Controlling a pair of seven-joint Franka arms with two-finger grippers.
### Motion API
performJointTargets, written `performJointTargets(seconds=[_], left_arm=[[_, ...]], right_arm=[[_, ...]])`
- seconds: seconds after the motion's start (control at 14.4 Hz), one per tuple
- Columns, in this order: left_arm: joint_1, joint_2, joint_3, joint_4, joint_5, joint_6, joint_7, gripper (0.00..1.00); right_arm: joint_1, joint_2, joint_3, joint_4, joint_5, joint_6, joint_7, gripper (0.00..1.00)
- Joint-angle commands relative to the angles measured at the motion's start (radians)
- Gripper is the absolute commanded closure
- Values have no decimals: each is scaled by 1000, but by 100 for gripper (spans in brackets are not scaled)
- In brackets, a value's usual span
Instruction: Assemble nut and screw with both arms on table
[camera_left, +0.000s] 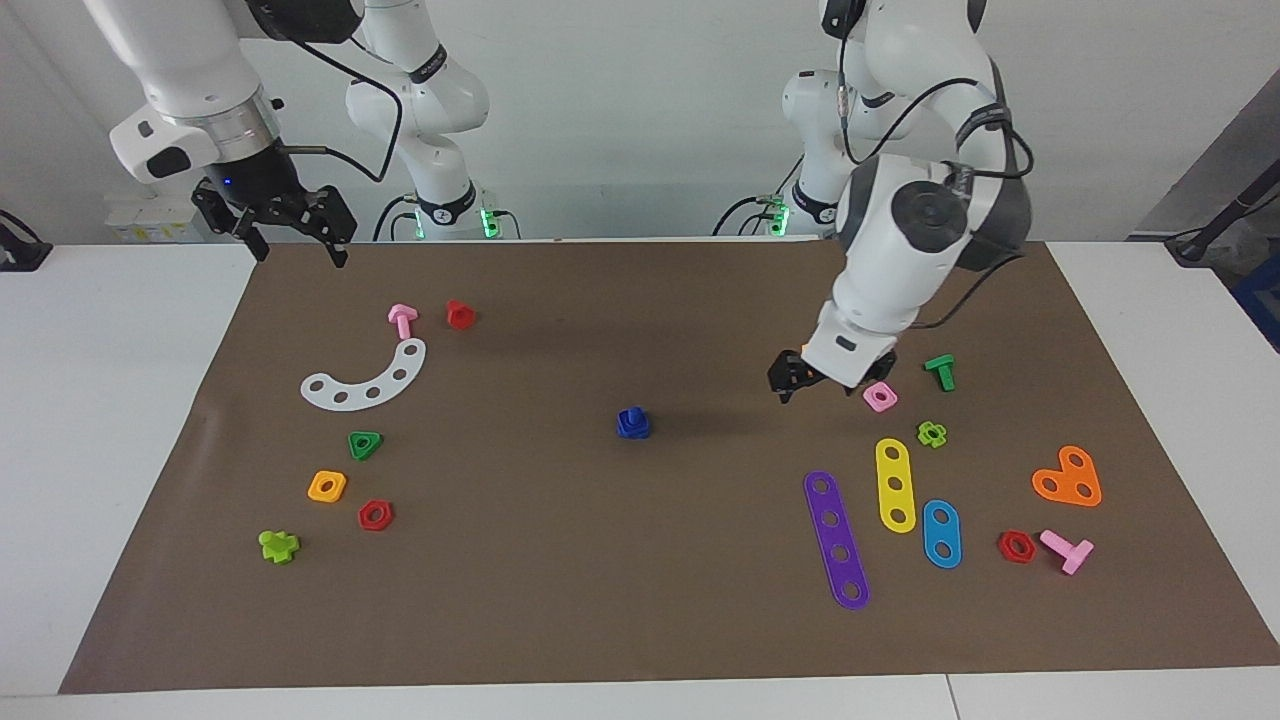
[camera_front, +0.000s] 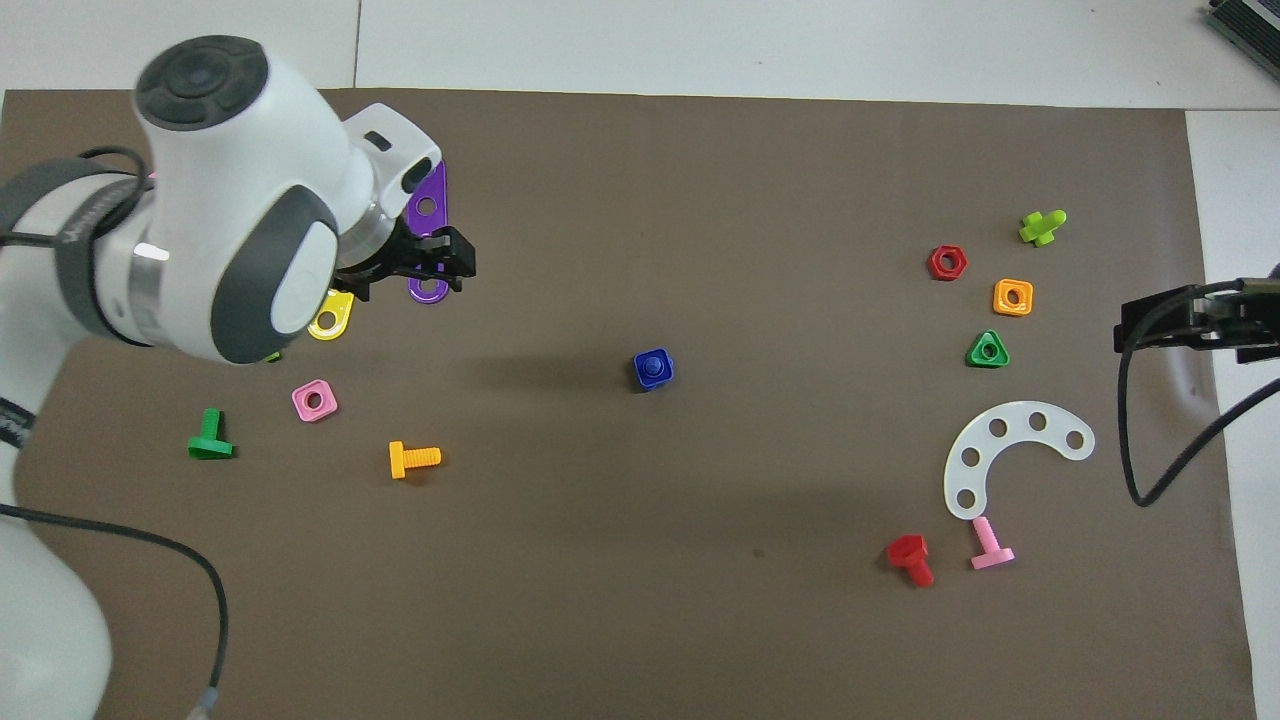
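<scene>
Dark-blue plastic, the square nut with rounded corners (camera_left: 633, 425) sat on the brown rectangular mat (camera_left: 600, 620) near the middle of the white counter (camera_left: 110, 400), well apart from every other piece. A dark-blue stub of the toy screw (camera_front: 652, 367) stood up through its centre hole, so the two parts appeared joined as one unit resting on the mat; the screw's head could not be made out. Neither pincer touched it.

The left pincer (camera_left: 818, 382), black and two-fingered, hung raised over the mat toward the left arm's end of the counter, beside a pink square plastic nut (camera_left: 880, 397) and a green T-shaped plastic bolt (camera_left: 941, 371). Its fingers stood spread and released, holding nothing. In the overhead view it covered part of a purple four-hole plastic strip (camera_front: 430, 200) and a yellow plastic strip (camera_front: 327, 322). An orange-yellow plastic bolt (camera_front: 412, 459) lay on the mat nearer to the robots than the pink nut.

The right pincer (camera_left: 290, 240) hung in the air over the mat's side at the right arm's end, about midway between front and back, its fingers released and empty; that arm waited.

Toward the right arm's end lay a white curved plastic strip with holes (camera_left: 367, 378), a green triangular plastic nut (camera_left: 365, 444) and an orange-yellow square plastic nut (camera_left: 327, 486), each apart from the others on the mat.
</scene>
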Motion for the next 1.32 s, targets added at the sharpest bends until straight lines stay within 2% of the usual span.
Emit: performJointTargets(seconds=[0.0,0.21,0.55,0.76,1.11,1.25], left_arm=[[100,-97,-11,-137,7,-13,198,0],[196,-171,-9,-227,12,-9,350,2],[235,-301,-8,-306,18,-10,360,1],[256,-372,-2,-295,21,-39,346,0],[266,-378,-6,-167,105,-134,337,0],[260,-378,-8,-145,105,-142,315,0]], right_arm=[[-5,-24,5,-30,16,16,-29,0],[-3,-25,5,-33,16,16,-29,0],[-5,-28,5,-34,16,16,-29,0],[-5,-28,5,-34,16,16,-30,0],[-5,-28,7,-34,18,16,-27,0],[-9,-28,7,-34,30,13,-24,0]])
